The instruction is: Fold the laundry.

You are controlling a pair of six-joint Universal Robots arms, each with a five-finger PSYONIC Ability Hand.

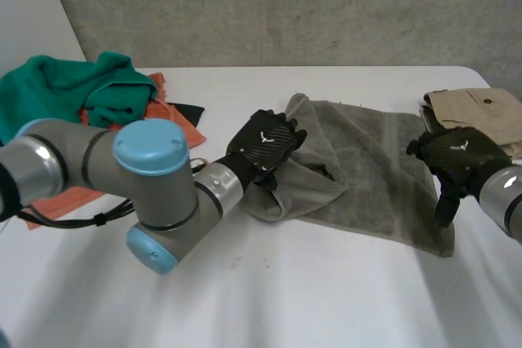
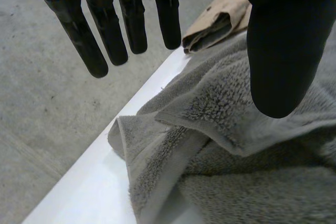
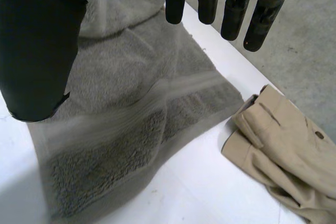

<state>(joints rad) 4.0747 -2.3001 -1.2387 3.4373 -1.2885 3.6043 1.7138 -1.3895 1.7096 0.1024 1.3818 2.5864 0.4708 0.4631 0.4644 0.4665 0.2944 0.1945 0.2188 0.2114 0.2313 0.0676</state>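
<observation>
Grey towel (image 1: 359, 160) spread mid-table, left end rumpled, beige garment (image 1: 481, 116) just beside

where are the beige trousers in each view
Head view: the beige trousers lie at the far right corner of the table, just beyond the right hand.
Left wrist view: the trousers lie past the left hand, beyond the grey towel.
Right wrist view: the trousers lie beside the towel's corner.
Shared landmark: the grey towel.
</observation>
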